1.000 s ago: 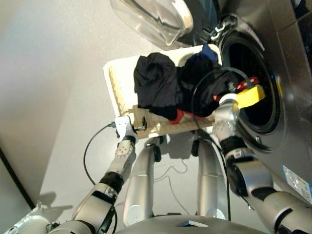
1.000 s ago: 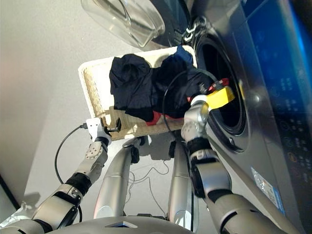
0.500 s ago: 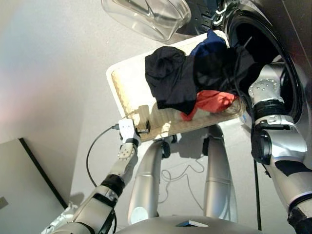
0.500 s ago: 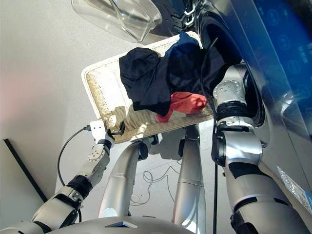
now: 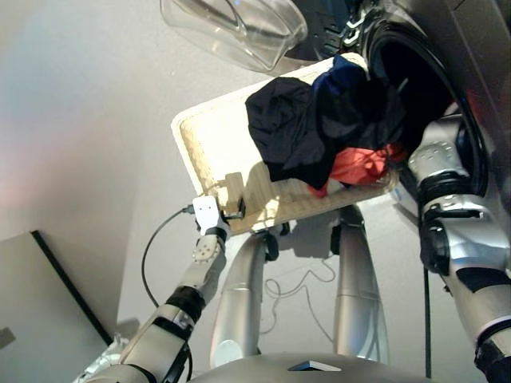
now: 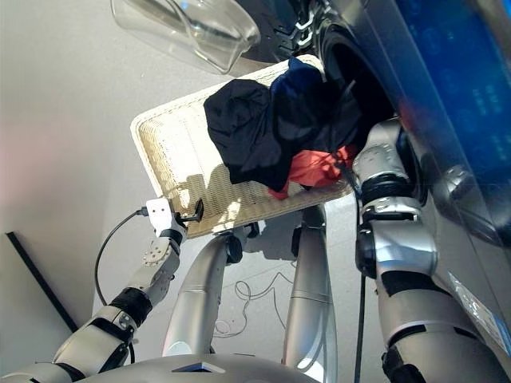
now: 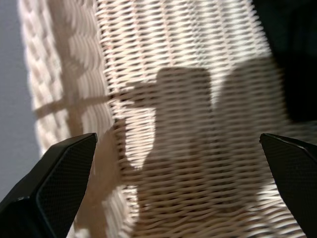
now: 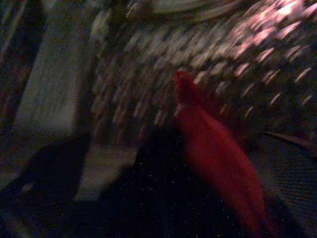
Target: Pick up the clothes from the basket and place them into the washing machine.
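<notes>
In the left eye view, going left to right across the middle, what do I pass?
Left end effector at the basket's near rim → bare wicker of the basket → the clothes piled at its right end → the right arm → the washing machine.

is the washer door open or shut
Open. The clear door is swung out above the basket, and the right arm reaches past the clothes into the washer's dark round opening.
</notes>
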Robot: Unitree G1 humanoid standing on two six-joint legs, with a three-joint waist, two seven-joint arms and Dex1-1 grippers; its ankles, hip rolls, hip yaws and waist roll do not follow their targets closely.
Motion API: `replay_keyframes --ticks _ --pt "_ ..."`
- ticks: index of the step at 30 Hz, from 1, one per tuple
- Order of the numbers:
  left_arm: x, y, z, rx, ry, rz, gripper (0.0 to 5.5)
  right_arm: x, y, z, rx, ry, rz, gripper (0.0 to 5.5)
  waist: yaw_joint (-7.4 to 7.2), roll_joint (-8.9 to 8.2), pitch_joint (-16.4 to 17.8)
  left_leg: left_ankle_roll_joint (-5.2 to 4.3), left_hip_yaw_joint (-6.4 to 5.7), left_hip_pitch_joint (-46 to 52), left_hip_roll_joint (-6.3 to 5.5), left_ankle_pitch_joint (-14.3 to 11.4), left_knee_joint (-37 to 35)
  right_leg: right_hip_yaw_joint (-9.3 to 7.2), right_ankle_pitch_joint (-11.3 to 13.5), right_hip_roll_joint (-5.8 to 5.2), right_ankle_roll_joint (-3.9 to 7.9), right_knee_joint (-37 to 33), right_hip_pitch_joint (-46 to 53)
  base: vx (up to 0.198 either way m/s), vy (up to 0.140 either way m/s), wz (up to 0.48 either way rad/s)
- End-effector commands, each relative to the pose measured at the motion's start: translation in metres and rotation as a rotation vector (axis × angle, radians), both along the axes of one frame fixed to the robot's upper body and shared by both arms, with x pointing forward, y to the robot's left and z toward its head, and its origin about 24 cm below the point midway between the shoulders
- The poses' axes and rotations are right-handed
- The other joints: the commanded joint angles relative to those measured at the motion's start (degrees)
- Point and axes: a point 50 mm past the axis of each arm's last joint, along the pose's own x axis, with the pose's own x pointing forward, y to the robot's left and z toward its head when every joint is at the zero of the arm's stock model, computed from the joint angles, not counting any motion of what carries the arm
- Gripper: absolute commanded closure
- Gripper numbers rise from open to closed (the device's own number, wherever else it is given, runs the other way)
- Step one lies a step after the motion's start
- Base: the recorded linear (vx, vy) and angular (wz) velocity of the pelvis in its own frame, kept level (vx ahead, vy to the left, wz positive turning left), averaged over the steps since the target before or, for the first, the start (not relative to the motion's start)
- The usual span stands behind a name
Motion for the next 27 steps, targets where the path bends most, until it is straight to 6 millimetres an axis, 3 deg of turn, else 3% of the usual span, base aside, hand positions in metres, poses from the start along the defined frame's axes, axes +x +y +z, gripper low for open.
replay_keyframes --ticks 1,8,11,14,21,24,27 --pt "0.001 0.021 0.005 -0.001 -0.044 0.063 0.00 0.000 0.028 -0.002 -0.147 -0.023 0.141 0.00 0.21 -1.64 -2.2 -2.22 -4.04 2.4 0.88 2.6 -8.1 -3.43 -5.5 0.63 2.35 -1.6 4.7 0.000 0.000 0.000" --pt "0.006 0.023 0.010 0.024 -0.064 0.052 0.00 -0.009 0.075 -0.042 -0.317 0.090 0.383 0.00 -0.09 -3.21 -1.4 -3.16 -4.57 4.8 0.22 5.5 -11.9 -5.35 -3.1 -0.42 2.86 -5.8 8.5 -0.003 -0.005 0.027" --pt "0.008 0.022 0.014 0.028 -0.080 0.043 0.00 -0.015 0.088 -0.049 -0.379 0.096 0.446 0.00 -0.18 -3.67 -1.3 -3.25 -4.83 5.2 -0.10 6.1 -12.6 -5.86 -2.8 -0.52 2.87 -6.6 9.1 0.000 0.000 0.000" --pt "0.022 0.013 0.035 0.046 -0.166 -0.019 0.00 -0.028 0.106 -0.058 -0.572 0.090 0.576 0.00 -0.53 -4.49 -1.0 -3.51 -5.02 6.2 -0.55 7.4 -15.0 -6.47 -1.9 -0.99 3.22 -8.3 10.4 0.000 0.000 0.000" --pt "0.045 -0.018 0.071 0.039 -0.276 -0.107 0.00 -0.049 0.129 -0.061 -1.076 0.056 0.627 0.00 -2.24 -5.52 -1.0 -2.91 -4.67 5.1 -0.80 7.0 -14.2 -5.75 -1.5 -0.82 3.33 -8.6 9.8 0.000 0.000 0.000" --pt "0.050 -0.023 0.077 0.028 -0.286 -0.108 0.00 -0.053 0.131 -0.058 -1.181 0.028 0.594 0.00 -2.79 -5.50 -1.2 -2.72 -4.63 4.4 -0.67 6.5 -13.5 -5.42 -1.7 -0.74 3.36 -8.3 9.1 0.012 0.037 -0.036" --pt "0.057 -0.033 0.087 0.029 -0.305 -0.130 0.00 -0.061 0.132 -0.059 -1.281 -0.002 0.561 0.00 -4.14 -5.67 -1.3 -2.22 -4.23 1.8 0.14 4.5 -9.6 -4.24 -2.1 0.15 3.24 -6.8 6.7 -0.004 0.042 -0.140"
